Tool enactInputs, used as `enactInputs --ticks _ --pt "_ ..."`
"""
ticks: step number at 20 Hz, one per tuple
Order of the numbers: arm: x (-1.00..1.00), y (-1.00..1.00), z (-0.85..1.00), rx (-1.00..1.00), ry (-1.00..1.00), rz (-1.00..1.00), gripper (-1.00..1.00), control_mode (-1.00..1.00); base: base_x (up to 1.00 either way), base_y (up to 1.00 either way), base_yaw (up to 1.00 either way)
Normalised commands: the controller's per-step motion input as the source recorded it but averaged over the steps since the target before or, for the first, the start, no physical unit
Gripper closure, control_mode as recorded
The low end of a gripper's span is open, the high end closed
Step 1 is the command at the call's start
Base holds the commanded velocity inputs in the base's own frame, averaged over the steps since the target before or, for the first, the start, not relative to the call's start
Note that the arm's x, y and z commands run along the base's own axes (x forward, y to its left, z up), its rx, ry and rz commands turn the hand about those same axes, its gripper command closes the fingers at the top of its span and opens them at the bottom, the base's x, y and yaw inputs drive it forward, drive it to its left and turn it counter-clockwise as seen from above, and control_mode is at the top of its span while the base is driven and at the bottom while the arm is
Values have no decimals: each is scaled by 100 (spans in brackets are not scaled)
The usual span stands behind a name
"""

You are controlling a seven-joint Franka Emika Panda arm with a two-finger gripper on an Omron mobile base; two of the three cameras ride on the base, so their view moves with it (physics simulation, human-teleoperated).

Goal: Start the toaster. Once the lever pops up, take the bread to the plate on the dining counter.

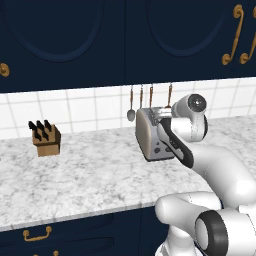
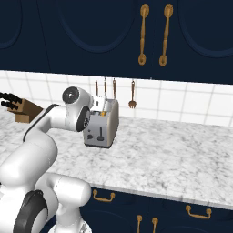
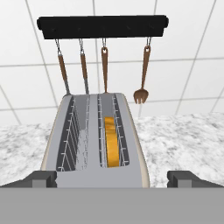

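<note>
So the boxy silver-grey metal toaster sits on the white-and-grey speckled marble countertop, back near the white tiled wall. The white robot arm reaches in from the lower right and its hand end covers the toaster's right side. Well off to the left stands a small wooden knife block with dark handles. Copper-handled utensils hang right behind the toaster, under dark navy cabinets.

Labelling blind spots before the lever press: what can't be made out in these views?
- Toaster lever: visible on the end face in the right base view, but not in the hand view, which looks down at the slots.
- Bread: sunk in a slot, edge showing in the hand view.
- Tool: fingertips cut by the bottom edge.
</note>
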Motion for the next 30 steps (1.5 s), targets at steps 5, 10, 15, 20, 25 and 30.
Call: enactInputs --ticks 5,10,15,20,25,30 --pt "0 0 0 0 0 0 -100 -100 0 0 0" --pt "0 0 0 0 0 0 -100 -100 0 0 0" --pt "0 0 0 0 0 0 -100 -100 0 0 0" --pt "0 0 0 0 0 0 -100 -100 0 0 0" --pt "0 0 0 0 0 0 -100 -100 0 0 0" --pt "0 0 0 0 0 0 -100 -100 0 0 0"
